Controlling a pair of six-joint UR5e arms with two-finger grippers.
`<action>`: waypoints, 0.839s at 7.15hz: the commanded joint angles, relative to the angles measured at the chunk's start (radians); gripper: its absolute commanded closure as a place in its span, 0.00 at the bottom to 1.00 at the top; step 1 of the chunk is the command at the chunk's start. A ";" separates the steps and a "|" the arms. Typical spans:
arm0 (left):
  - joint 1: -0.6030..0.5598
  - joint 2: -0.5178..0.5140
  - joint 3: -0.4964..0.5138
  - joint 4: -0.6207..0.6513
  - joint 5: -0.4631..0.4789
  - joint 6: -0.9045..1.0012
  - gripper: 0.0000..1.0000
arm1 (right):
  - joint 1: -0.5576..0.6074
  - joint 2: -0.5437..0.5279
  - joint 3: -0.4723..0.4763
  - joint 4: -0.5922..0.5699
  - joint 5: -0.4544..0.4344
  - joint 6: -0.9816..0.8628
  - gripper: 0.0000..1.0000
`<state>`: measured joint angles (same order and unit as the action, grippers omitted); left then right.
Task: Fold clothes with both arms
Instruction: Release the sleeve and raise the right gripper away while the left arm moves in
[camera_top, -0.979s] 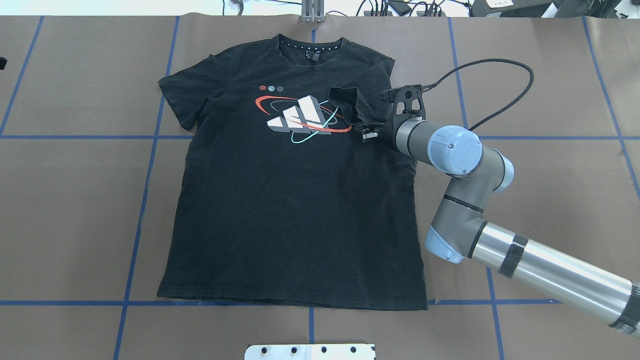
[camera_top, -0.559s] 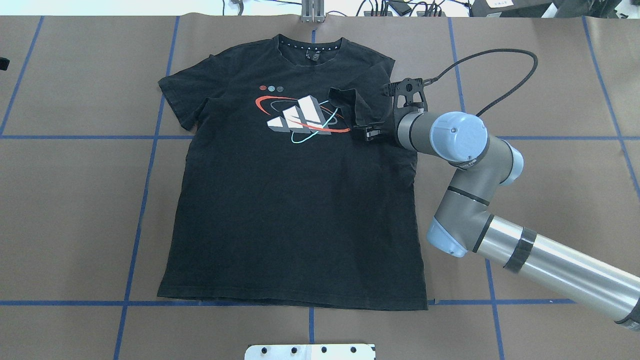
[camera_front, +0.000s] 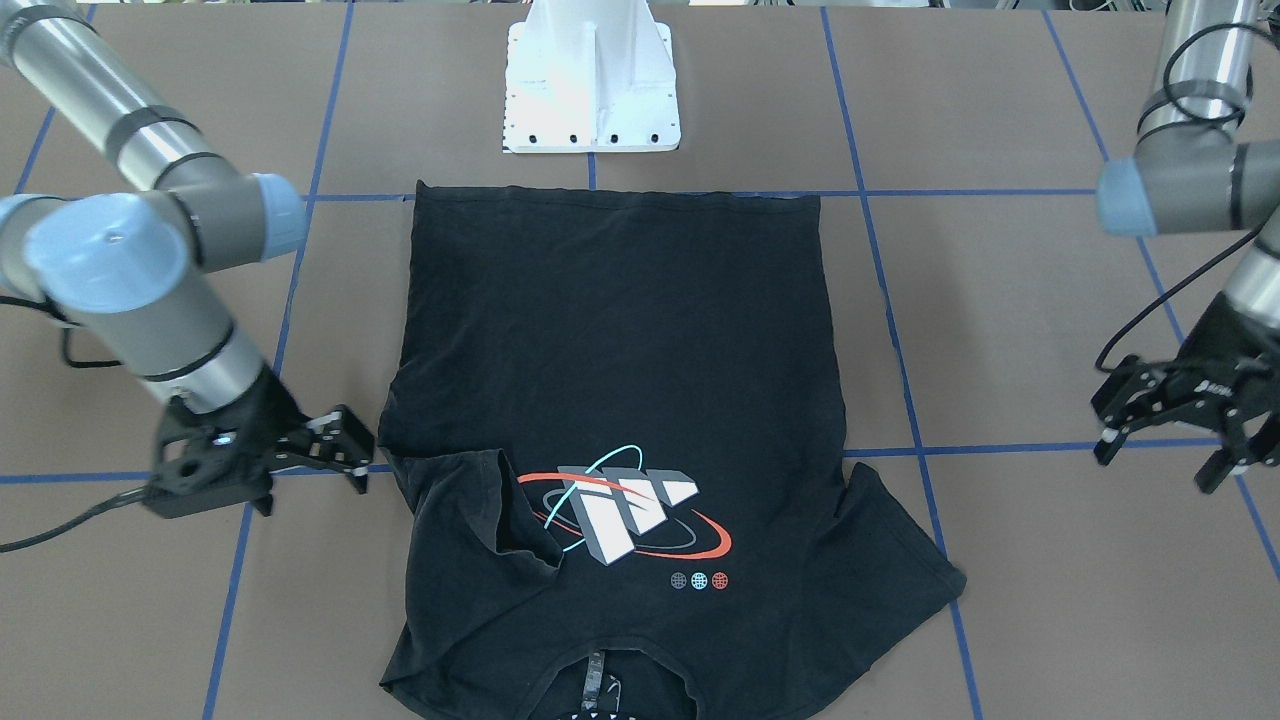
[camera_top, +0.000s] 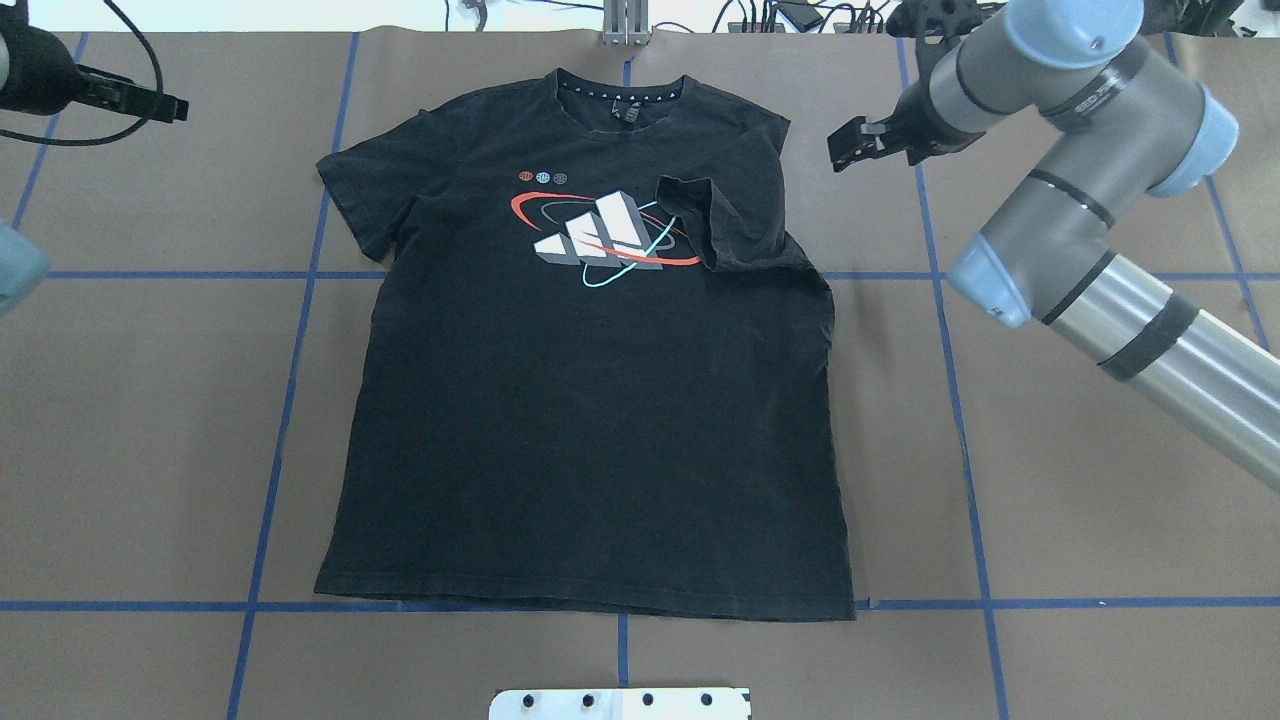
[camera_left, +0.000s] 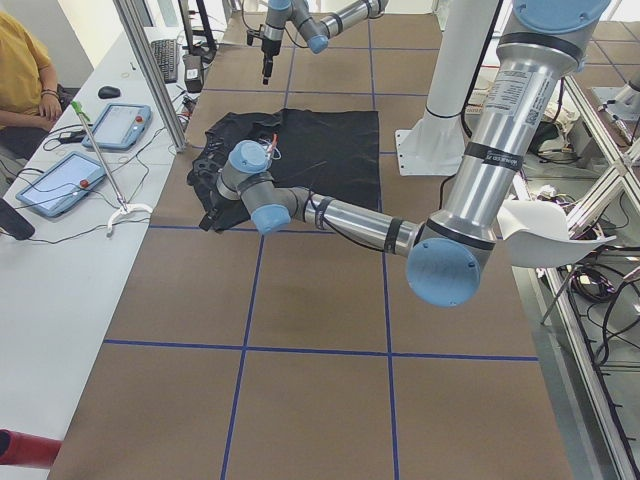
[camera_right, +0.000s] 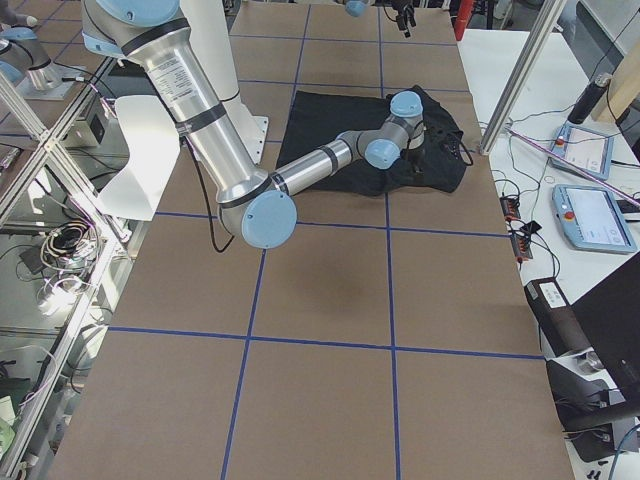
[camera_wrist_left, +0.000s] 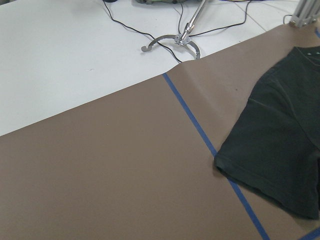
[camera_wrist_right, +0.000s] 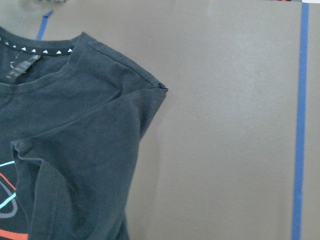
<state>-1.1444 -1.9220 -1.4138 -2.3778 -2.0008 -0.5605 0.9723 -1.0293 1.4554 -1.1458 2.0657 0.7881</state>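
Observation:
The black T-shirt lies flat on the brown table, graphic up, collar at the far edge. Its sleeve on my right side is folded in over the chest and covers the edge of the orbit graphic. My right gripper is open and empty, raised beside the shirt's right shoulder; it also shows in the front-facing view. My left gripper is open and empty, well off the shirt's other sleeve. The right wrist view shows the collar and the folded sleeve.
The white pedestal base stands at the near table edge by the shirt's hem. Blue tape lines cross the brown table cover. A side table with tablets and a seated person lie beyond the far edge.
My right gripper let go of the sleeve, rose and moved away to the far right, off the shirt. The sleeve stays folded over the chest. My left arm came into view at the upper left.

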 joint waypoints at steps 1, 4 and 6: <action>0.067 -0.110 0.252 -0.166 0.099 -0.021 0.00 | 0.124 -0.093 0.002 -0.012 0.111 -0.180 0.00; 0.243 -0.219 0.381 -0.182 0.346 -0.313 0.01 | 0.219 -0.195 0.005 -0.008 0.163 -0.314 0.00; 0.264 -0.239 0.459 -0.256 0.355 -0.343 0.05 | 0.218 -0.193 0.005 -0.006 0.160 -0.314 0.00</action>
<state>-0.8987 -2.1475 -1.0055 -2.5886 -1.6651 -0.8799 1.1877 -1.2193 1.4600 -1.1525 2.2262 0.4794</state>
